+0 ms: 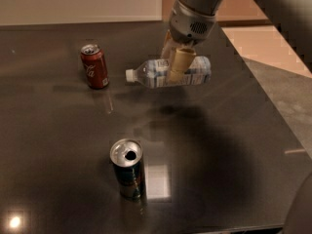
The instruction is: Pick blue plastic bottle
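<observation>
The blue plastic bottle (156,73), clear bluish with a white cap pointing left, hangs level in the air above the dark table (58,145). My gripper (175,65) comes down from the upper right and is shut on the bottle's middle, with one tan finger (178,65) across its front. The bottle's shadow lies on the table below it.
A red soda can (95,66) stands upright at the left, beside the bottle's cap end. A dark green can (128,168) with an open top stands near the front. The table's right edge runs diagonally, with grey floor (287,91) beyond it.
</observation>
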`<state>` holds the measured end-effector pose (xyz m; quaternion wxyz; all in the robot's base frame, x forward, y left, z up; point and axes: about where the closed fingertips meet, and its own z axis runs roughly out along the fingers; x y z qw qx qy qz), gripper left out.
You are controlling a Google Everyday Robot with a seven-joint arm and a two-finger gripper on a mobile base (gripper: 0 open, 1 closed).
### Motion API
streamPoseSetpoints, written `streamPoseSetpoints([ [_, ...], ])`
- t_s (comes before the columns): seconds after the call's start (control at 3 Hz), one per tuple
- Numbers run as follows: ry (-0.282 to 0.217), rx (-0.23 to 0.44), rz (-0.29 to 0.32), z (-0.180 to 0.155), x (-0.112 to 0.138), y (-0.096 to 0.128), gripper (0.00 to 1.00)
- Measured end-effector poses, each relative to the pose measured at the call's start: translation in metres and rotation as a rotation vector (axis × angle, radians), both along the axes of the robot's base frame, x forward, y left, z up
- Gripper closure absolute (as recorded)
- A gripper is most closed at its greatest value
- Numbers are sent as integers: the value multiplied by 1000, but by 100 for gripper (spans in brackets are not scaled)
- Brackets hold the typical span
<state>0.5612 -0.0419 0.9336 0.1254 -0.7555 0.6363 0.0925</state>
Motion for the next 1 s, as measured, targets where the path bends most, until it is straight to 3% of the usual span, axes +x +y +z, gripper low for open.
streamPoseSetpoints([
  [0.33, -23, 44, 6, 24, 3, -4, 100],
  [0.67, -80, 106, -4, 45, 15, -2, 100],
  [1.0, -101, 121, -10, 46, 21, 3, 100],
])
